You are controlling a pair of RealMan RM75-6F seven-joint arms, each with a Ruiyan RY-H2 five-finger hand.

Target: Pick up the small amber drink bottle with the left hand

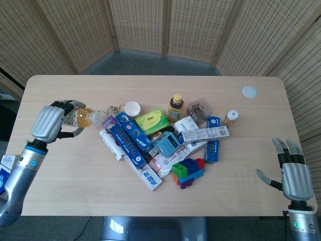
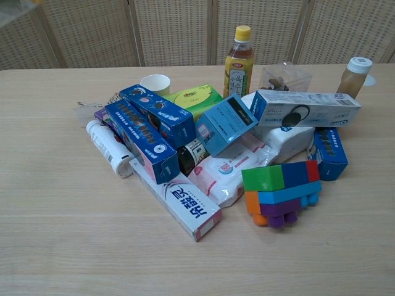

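In the head view my left hand (image 1: 50, 122) is raised above the table's left side and grips the small amber drink bottle (image 1: 86, 117), which lies sideways in it with its white cap pointing right toward the pile. The chest view shows only a blurred bit of the bottle in its top left corner. My right hand (image 1: 293, 173) hangs off the table's front right corner with fingers spread and nothing in it.
A pile in the table's middle holds blue boxes (image 2: 143, 131), a green packet (image 2: 192, 97), a white tube (image 2: 108, 148), a wipes pack (image 2: 229, 169) and coloured blocks (image 2: 281, 191). A tall tea bottle (image 2: 238, 54), a paper cup (image 2: 155, 83) and a white-capped bottle (image 2: 353, 76) stand behind. A white lid (image 1: 249, 91) lies far right.
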